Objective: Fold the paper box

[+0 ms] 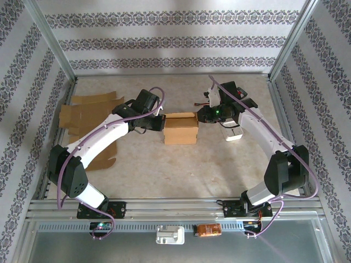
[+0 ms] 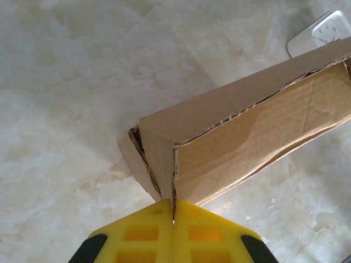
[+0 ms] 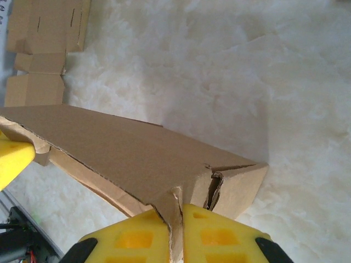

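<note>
The paper box (image 1: pixel 180 129) is a small brown cardboard box in the middle of the table, part folded, held between the two arms. My left gripper (image 1: pixel 160 121) is at its left end, and its yellow fingers (image 2: pixel 137 235) are shut on a thin cardboard edge of the paper box (image 2: pixel 247 131). My right gripper (image 1: pixel 202 115) is at the right end. There its yellow fingers (image 3: pixel 230 238) are shut on a folded flap of the paper box (image 3: pixel 120 148). A yellow fingertip (image 3: pixel 11 156) of the left gripper shows at the box's far end.
Flat unfolded cardboard sheets (image 1: pixel 88 112) lie at the table's left, also seen as cardboard sheets (image 3: pixel 44 49). A small white device (image 1: pixel 233 133) lies just right of the box, under the right arm, and appears as a white device (image 2: pixel 323 33). Striped walls and metal posts enclose the table.
</note>
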Available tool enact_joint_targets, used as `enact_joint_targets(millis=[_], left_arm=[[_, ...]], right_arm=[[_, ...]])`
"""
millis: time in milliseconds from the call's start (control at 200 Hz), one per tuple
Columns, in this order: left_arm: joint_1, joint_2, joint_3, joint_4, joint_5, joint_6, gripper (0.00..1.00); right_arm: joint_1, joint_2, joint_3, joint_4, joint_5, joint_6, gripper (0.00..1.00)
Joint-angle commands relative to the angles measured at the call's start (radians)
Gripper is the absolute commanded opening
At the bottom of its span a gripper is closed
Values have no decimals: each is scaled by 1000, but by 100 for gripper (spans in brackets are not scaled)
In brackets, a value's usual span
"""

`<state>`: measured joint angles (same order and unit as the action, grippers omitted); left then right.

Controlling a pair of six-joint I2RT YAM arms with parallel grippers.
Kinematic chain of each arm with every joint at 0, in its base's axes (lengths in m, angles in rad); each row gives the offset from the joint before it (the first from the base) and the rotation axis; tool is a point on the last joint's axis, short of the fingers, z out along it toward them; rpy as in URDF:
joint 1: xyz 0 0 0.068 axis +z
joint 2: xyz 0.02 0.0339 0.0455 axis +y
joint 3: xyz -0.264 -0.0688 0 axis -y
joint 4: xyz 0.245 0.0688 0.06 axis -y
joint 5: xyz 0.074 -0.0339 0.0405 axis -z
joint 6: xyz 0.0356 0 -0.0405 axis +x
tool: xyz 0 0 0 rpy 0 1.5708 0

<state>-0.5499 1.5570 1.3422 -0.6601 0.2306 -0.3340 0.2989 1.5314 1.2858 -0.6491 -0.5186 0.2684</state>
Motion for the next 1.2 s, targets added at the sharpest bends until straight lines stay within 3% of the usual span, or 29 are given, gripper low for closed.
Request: enact_joint_targets(millis=[0, 235, 695, 924, 1194], left_arm=[[-7, 8, 6, -52, -6, 15, 0], [-7, -3, -3, -48, -7, 12, 0], [-7, -6, -19, -33, 15, -6, 0], [-8, 5, -40, -15, 44, -26, 0], [-7, -29, 2, -47, 12, -21, 0]], right_arm=[[2, 30, 39, -74, -58, 35, 13], [-1, 53, 34, -66, -59, 57, 13], [17, 16, -72, -21, 91, 11, 12], [26, -10, -99, 2, 88, 18, 18], [39, -25, -97, 2, 94, 6, 16]])
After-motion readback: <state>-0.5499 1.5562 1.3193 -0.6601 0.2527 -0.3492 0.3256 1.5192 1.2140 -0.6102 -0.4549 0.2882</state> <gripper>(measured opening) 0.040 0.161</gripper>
